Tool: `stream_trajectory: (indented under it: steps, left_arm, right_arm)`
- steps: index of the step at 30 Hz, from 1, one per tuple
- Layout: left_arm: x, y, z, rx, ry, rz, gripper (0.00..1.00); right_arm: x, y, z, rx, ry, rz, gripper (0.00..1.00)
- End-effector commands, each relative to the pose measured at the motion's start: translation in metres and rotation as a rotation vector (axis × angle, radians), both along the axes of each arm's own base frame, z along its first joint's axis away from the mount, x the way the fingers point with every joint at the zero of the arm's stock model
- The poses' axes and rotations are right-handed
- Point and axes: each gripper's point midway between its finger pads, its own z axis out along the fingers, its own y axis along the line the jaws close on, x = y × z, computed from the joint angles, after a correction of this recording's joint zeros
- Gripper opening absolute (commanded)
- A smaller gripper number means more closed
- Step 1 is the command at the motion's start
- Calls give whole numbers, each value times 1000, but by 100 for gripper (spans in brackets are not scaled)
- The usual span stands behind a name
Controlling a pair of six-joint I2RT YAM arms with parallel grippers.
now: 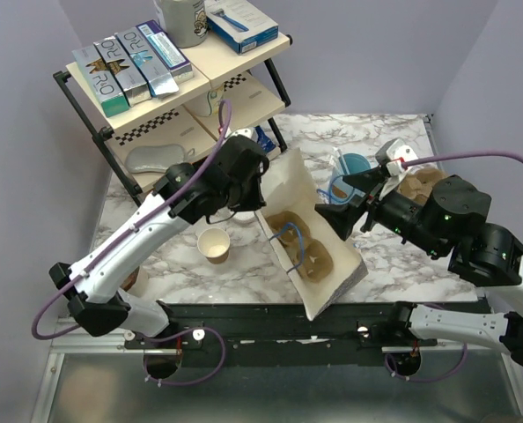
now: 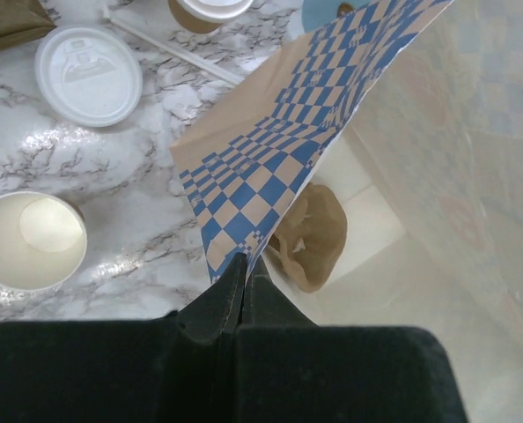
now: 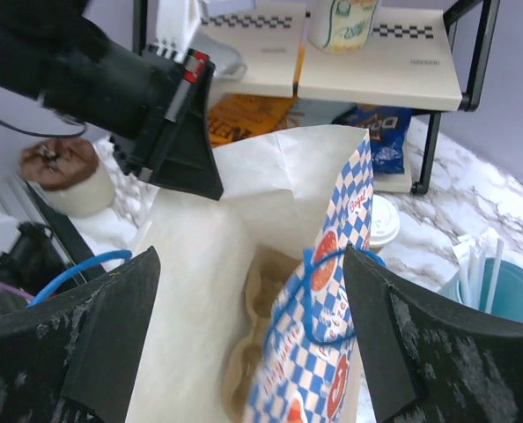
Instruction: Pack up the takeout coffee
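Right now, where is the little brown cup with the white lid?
In the right wrist view, the tan white-lidded cup stands just behind the blue-checkered paper bag.

Marble table (image 1: 235, 286), lavender walls (image 1: 376, 53)

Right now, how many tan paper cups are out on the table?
2. A lidless tan cup stands left of the bag; a lidded tan cup stands beyond the bag, toward the shelf. More may be hidden.
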Motion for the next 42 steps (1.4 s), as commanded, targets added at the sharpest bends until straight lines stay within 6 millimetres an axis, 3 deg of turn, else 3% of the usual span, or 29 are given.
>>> stream_trajectory:
  steps: [1,7,8,9,10,11,12,13,18,23,27,32,33,36,39,42]
  left_arm:
    - [-19,-3,-1,0,173,-164,0]
    - [3,1,-23,230,220,-190,0]
    - [5,-3,-27,237,232,-206,7]
    - [8,-9,-34,248,250,-219,51]
    - [10,-12,-36,252,255,-226,65]
    - [12,-13,-37,257,256,-217,73]
    - [16,-13,-33,259,245,-207,91]
    - [20,-11,-28,264,223,-186,99]
    - [28,10,12,244,101,-72,99]
    - [19,13,24,134,77,-31,99]
    - [1,12,31,-11,70,24,99]
    - [-25,-9,40,-131,38,22,99]
    - [-38,-22,40,-141,30,-9,99]
    - [-50,-46,29,-130,40,-20,99]
    - [-49,-57,9,-93,73,29,99]
    - [-42,-62,4,-53,66,71,99]
  right_arm:
    - [-10,2,25,124,10,30,94]
    - [1,-15,19,142,4,-77,99]
    - [5,-18,16,132,6,-104,99]
    - [10,-22,13,126,11,-143,99]
    - [11,-24,9,115,15,-159,100]
    - [13,-25,7,109,15,-166,100]
    - [13,-26,6,105,14,-172,100]
    - [14,-27,6,103,12,-177,100]
    - [18,-34,6,104,-10,-213,100]
    - [26,-40,1,107,-24,-275,100]
    - [45,-64,-8,92,-36,-466,100]
    - [71,-112,-21,59,-45,-777,100]
    - [74,-122,-24,53,-45,-837,100]
    - [83,-149,-30,41,-49,-974,100]
    - [81,-172,-31,31,-75,-1103,100]
    - [74,-188,-27,65,-94,-1164,100]
